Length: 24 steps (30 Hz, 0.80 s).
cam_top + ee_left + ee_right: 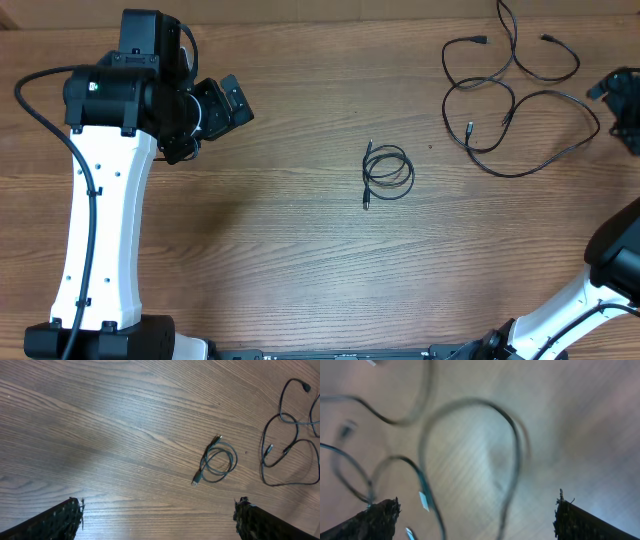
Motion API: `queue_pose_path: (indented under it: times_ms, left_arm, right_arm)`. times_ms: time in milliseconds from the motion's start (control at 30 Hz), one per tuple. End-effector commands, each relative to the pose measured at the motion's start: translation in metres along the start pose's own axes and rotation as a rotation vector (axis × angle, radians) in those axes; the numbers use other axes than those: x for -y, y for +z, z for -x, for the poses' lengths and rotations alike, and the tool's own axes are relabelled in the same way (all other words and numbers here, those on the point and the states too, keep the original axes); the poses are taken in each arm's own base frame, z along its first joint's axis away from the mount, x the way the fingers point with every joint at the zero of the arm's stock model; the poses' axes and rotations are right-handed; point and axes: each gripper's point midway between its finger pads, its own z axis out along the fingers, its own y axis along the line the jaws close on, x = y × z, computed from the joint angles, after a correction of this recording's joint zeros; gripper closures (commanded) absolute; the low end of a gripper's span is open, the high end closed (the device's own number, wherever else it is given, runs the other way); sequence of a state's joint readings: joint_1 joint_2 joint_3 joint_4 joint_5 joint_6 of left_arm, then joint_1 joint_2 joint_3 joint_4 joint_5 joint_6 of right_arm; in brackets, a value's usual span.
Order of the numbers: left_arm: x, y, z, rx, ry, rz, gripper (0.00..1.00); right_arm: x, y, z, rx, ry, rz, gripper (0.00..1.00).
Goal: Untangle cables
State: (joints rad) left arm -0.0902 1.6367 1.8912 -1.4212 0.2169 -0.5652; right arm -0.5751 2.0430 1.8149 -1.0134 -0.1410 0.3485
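The cables lie in two groups on the wooden surface (pixel 300 250). One thin black cord is wound into a small coil (pixel 387 172) near the middle of the surface, its two plug ends sticking out of the ring, one toward the far edge and one toward the near edge. In the left wrist view the same coil (pixel 218 459) lies flat and alone, with bare wood all around it.

The loose strands (pixel 512 96) sprawl at the far right of the surface in wide, overlapping loops, well apart from the coil, with several small plugs showing along them. The left wrist view catches their nearest loops (pixel 289 449) at its right edge.

The right hand (pixel 625 100) is at the right edge of the overhead view, just beside those strands. In its own view its fingers (pixel 380 517) stand wide apart, with blurred loops (pixel 470 401) lying under and between them; nothing is gripped.

The left hand (pixel 212 122) is far off to the left, well away from both groups. Its fingers (pixel 65 520) are spread wide and hold nothing.
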Motion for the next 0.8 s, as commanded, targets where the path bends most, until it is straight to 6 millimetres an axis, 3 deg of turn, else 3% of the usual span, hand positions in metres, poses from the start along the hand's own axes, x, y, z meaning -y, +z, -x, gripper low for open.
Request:
queue_pose_path:
  times_ms: [0,167,333,467,633,767]
  left_arm:
    - [0.003,-0.001,-0.002,-0.007,0.031,-0.012,0.00]
    - [0.001,-0.001,-0.005,-0.018,0.028,-0.006,0.00]
    - [0.002,-0.001,-0.007,-0.027,0.027,-0.011,0.00]
    - [0.009,-0.001,-0.011,-0.053,0.027,-0.054,0.00]
    - [0.008,-0.001,-0.014,-0.062,0.024,-0.048,0.00]
    - [0.007,-0.001,-0.015,-0.068,0.022,-0.044,0.00]
  right_arm:
    - [0.020,0.001,-0.021,-0.051,0.059,-0.095,0.00]
    - [0.021,0.018,-0.062,-0.198,0.079,-0.057,0.00]
    - [0.028,0.031,-0.084,-0.245,0.073,-0.091,0.00]
    - [0.037,0.049,-0.096,-0.229,0.099,-0.145,0.09]
    - [0.029,0.064,-0.097,-0.191,0.106,-0.121,0.33]
    - [0.028,0.067,-0.094,-0.156,0.096,-0.138,0.39]
